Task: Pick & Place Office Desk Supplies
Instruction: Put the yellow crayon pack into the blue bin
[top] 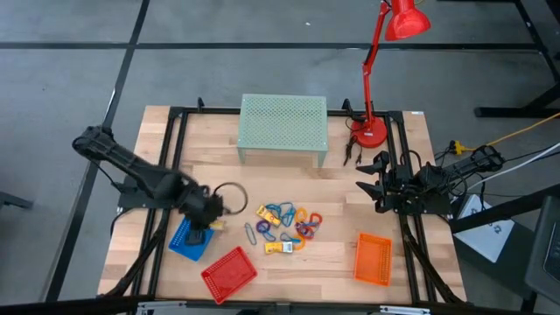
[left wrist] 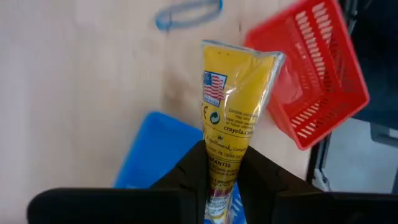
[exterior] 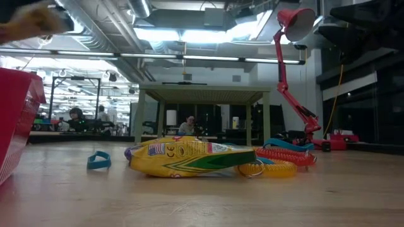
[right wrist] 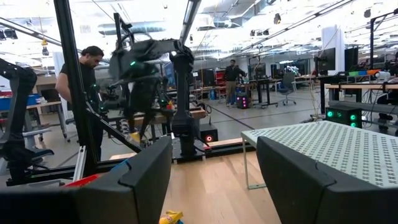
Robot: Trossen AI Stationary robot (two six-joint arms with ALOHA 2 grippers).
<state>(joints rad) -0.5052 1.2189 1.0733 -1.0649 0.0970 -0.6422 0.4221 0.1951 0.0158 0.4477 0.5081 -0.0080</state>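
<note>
My left gripper [top: 207, 211] hangs over the blue basket [top: 187, 239] at the table's near left, shut on a yellow Crayola pack [left wrist: 233, 93]. In the left wrist view the blue basket [left wrist: 152, 152] lies right under the pack. The other supplies lie loose on the table's middle [top: 286, 227]: two more yellow packs [exterior: 183, 157], blue clips [exterior: 99, 161] and coloured rings [exterior: 284, 161]. My right gripper [top: 372, 185] waits open at the table's right edge, touching nothing. My left gripper pinches the yellow pack by one end [left wrist: 219, 163] between its two fingers [left wrist: 189, 174]. The fingers come from above, slanting steeply down, and lie along the pack. The rest of the pack sticks out past the fingertips, lifted clear above the blue basket.
A red basket [top: 229, 273] stands at the near edge beside the blue one, an orange basket [top: 373, 258] at the near right. A green mesh stand [top: 283, 129] and a red desk lamp [top: 374, 83] occupy the far side. People show in the room behind.
</note>
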